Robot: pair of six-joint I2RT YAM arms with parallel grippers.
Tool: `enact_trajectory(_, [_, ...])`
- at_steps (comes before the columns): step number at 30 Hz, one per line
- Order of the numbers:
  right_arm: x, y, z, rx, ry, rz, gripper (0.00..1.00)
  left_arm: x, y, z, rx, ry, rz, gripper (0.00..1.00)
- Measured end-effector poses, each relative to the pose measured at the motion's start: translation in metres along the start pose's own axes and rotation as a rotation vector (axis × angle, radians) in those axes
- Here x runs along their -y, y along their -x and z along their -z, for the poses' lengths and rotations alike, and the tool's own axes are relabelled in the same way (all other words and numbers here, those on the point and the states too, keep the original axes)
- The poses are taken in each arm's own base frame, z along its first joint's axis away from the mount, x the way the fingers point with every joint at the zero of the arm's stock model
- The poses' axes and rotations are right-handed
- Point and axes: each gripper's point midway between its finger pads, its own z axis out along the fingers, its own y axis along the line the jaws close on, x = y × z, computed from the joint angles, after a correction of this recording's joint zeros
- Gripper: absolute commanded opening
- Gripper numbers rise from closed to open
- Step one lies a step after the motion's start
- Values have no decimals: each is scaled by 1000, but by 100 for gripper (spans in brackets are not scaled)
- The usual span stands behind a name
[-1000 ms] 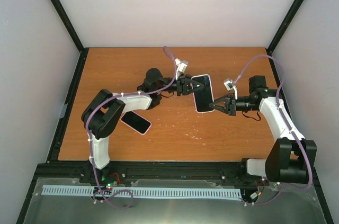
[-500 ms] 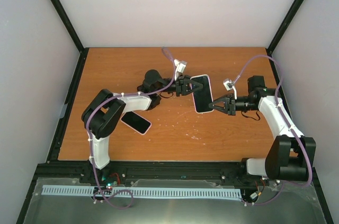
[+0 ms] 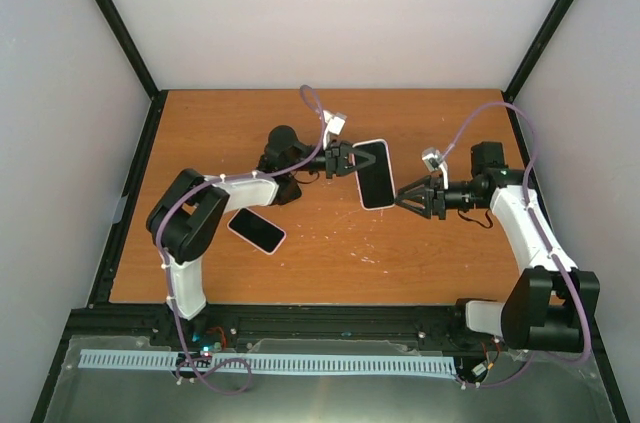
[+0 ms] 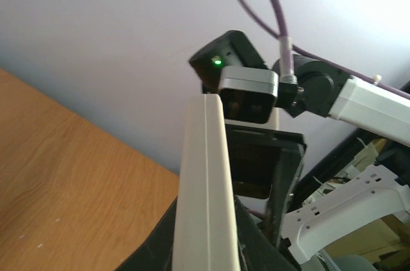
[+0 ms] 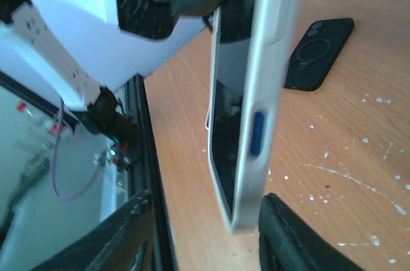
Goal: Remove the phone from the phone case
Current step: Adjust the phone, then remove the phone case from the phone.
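The cream-white plastic phone case [image 5: 275, 59] is held over the middle of the orange-brown wooden table [image 3: 450, 263], with the dark-screened phone [image 3: 372, 175] still seated in it, screen facing the top camera. The left gripper [image 3: 345, 159] is clamped on the case's left long edge near its far end. In the left wrist view the pale edge of the case rises straight up from between that gripper's fingers. The right gripper [image 3: 403, 195] sits just beside the case's right edge at its near end, with its black fingers [image 5: 128, 232] spread apart. In the right wrist view the case's lower corner hangs between them, and whether they touch it cannot be told. A small blue side button [image 5: 256, 133] shows on the case's narrow edge. Well to the left of the case, nearer the arm bases, a second flat black rounded rectangle with a pale rim [image 3: 256, 230] lies on the table.
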Motion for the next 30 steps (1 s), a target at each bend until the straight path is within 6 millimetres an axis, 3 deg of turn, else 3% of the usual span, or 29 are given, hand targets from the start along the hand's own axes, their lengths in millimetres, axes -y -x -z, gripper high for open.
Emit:
enact_trajectory(3, [-5,-3,2,-22,-23,62,56,-7,6,14,-16,39,7,4])
enact_trajectory(7, [-10,-9,5,-82,-52,164,55,-3,16,23,-91,18,16,5])
enact_trajectory(11, [-22,-11,4,-164,-53,289,53,21,24,19,-181,-74,1,3])
enact_trajectory(17, [-55,-11,-13,-221,3,428,48,53,16,20,-276,-167,6,2])
enact_trajectory(22, [-69,-2,-25,-203,23,478,40,68,15,17,-293,-190,1,3])
enact_trajectory(30, [-81,9,-43,-193,54,502,36,83,14,10,-302,-206,13,0])
